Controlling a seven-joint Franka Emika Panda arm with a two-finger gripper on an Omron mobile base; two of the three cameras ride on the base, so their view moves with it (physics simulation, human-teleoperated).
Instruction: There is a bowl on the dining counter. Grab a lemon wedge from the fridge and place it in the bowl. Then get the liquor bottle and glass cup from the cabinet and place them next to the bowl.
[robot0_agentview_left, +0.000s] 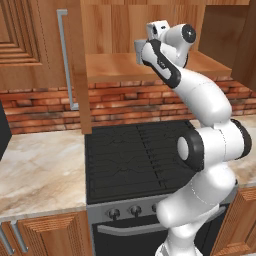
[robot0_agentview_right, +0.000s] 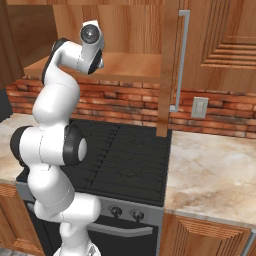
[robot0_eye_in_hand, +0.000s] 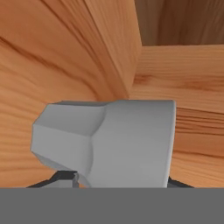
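A grey glass cup (robot0_eye_in_hand: 113, 140) stands on the wooden cabinet shelf (robot0_agentview_left: 115, 67) above the stove, close in front of the hand camera. My gripper (robot0_eye_in_hand: 118, 180) reaches into the cabinet. Its two dark fingertips (robot0_eye_in_hand: 65, 177) sit against the cup's lower sides, one on each side. In the left base view the cup (robot0_agentview_left: 138, 50) shows as a small grey shape just left of the white hand, with the shelf's back wall behind it.
The cabinet door (robot0_agentview_left: 75, 65) stands open, edge-on, left of the arm; its metal handle (robot0_agentview_left: 62, 55) faces left. A black stove (robot0_agentview_left: 135, 155) lies below. Marble counter (robot0_agentview_right: 215, 170) runs on both sides, with a brick wall (robot0_agentview_right: 125, 107) behind.
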